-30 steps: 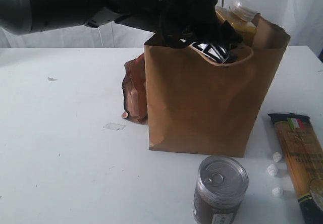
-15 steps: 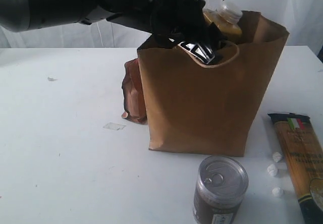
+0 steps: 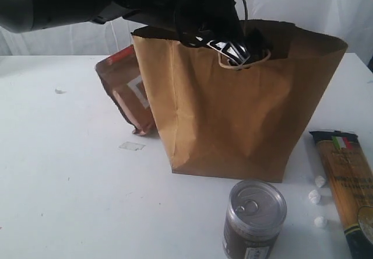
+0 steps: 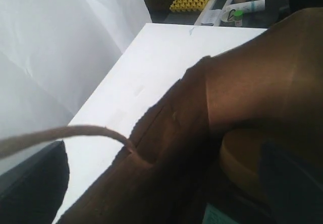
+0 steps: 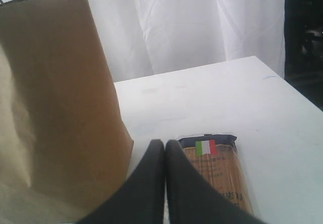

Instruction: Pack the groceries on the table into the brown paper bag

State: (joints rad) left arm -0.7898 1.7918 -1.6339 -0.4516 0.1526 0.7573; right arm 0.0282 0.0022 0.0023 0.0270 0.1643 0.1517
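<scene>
**Position.** The brown paper bag (image 3: pixel 250 119) is noted upright at the middle of the table (image 3: pixel 70 177), mouth open. Three groceries are recorded outside it:
- the pull-tab can (image 3: pixel 254 218), near side
- the long spaghetti packet (image 3: pixel 348 189), right
- the brown labelled pouch (image 3: pixel 125 87), leaning at the bag's left

**Hands.** The left hand (image 3: pixel 233 46) is placed at the bag's mouth. It is wide open. The right hand (image 5: pixel 165 146) is seen pinched together and empty, directed at the spaghetti packet.

**Handling, as judged.**
- Can: rigid, fairly heavy and smooth-walled. It is best taken across the side wall below the rim.
- Spaghetti packet: light, with slick film and brittle contents. It is best taken across its narrow width at mid-length.
- Pouch: soft. It is best taken by its top edge.
- Bag: thin paper, easily pushed or creased.
</scene>
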